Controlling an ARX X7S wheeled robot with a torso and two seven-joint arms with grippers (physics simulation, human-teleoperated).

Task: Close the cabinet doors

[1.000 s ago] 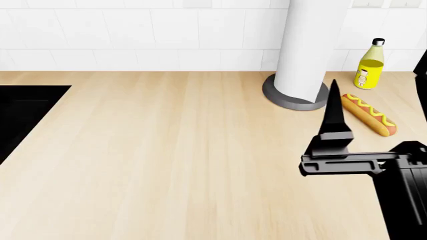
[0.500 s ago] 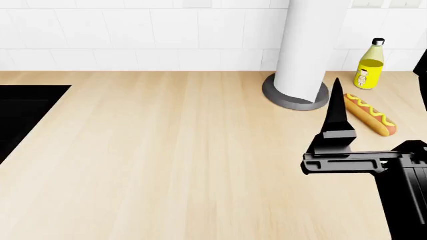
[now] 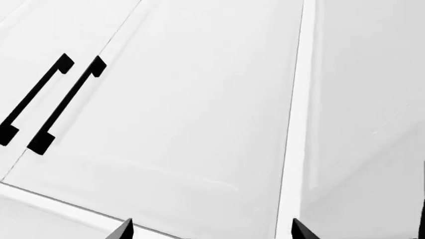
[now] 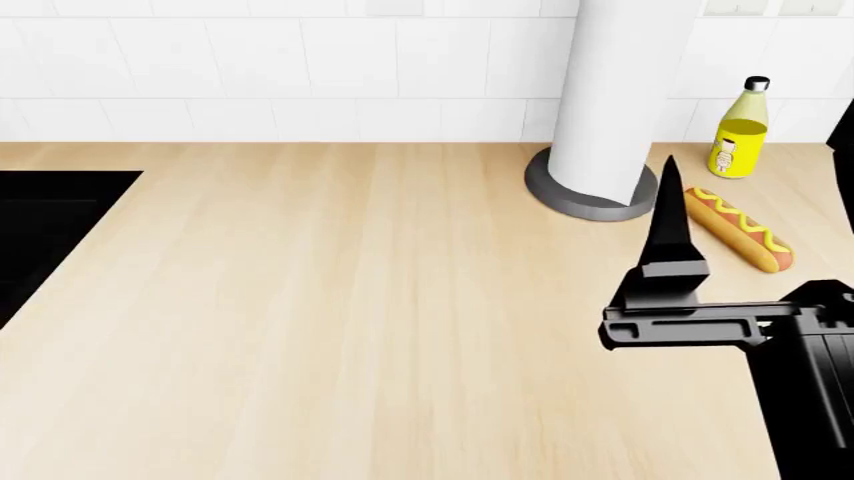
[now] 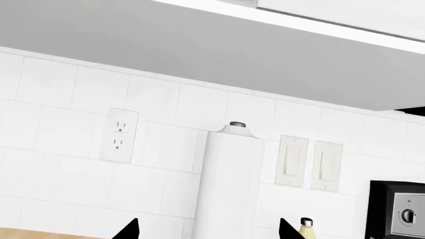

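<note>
At eleven o'clock in the left wrist view, the cabinet doors (image 3: 166, 99) with paired handles (image 3: 66, 102) look flush. Over the surface (image 4: 334, 320), the right end effector (image 5: 207, 228), fingers spread, has barely shifted. Left end effector (image 3: 210, 230): open, empty.

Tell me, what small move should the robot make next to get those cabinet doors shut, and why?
Probably ease the left gripper forward toward the white panel beyond the vertical strip, on the side away from the black handles. The gripper is open and faces the cabinet fronts. That panel seems to sit at an angle, perhaps ajar, though I cannot be sure.
</note>
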